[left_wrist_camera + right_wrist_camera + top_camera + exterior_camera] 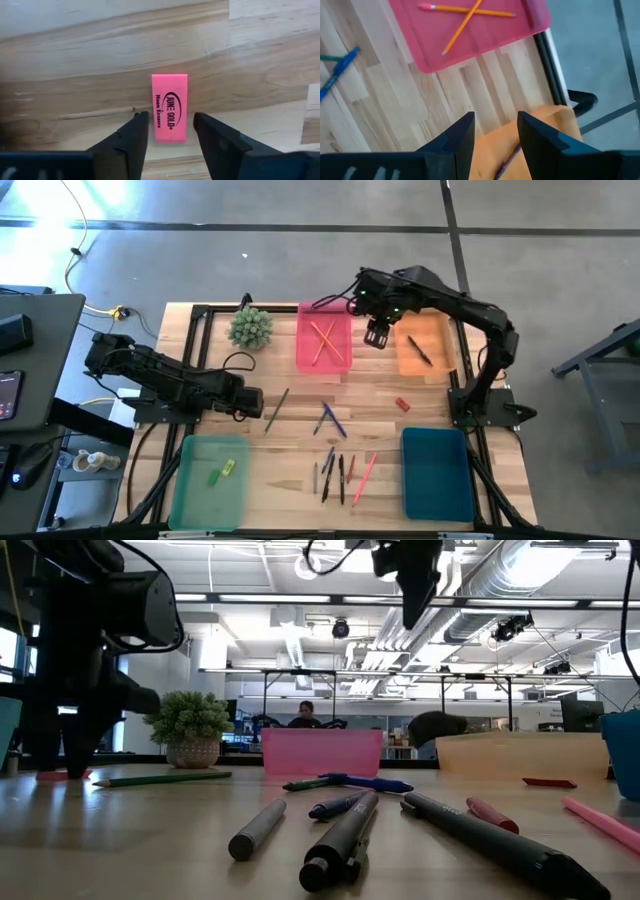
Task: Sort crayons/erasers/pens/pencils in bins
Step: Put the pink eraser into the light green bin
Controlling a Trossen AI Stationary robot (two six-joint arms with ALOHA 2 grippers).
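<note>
My left gripper (pixel 170 125) is open and low over the table, left of the dark green pencil (pixel 277 410). Its fingers stand on either side of a pink eraser (pixel 170 108) lying flat on the wood, without touching it. That eraser shows as a pink sliver (pixel 58 776) in the low view. My right gripper (pixel 377 335) is open and empty. It hangs high between the pink bin (pixel 325 360) and the orange bin (pixel 440 360). Two orange pencils (pixel 470 15) lie crossed in the pink bin. A yellow-green eraser (pixel 222 471) lies in the light green bin (pixel 195 495). The teal bin (pixel 437 472) sits near right.
A red eraser (pixel 402 404), blue pens (pixel 330 418) and several pens and sticks (pixel 340 470) lie loose mid-table. A dark pen (pixel 420 350) lies in the orange bin. A potted plant (pixel 250 327) stands at the far edge, left of the pink bin.
</note>
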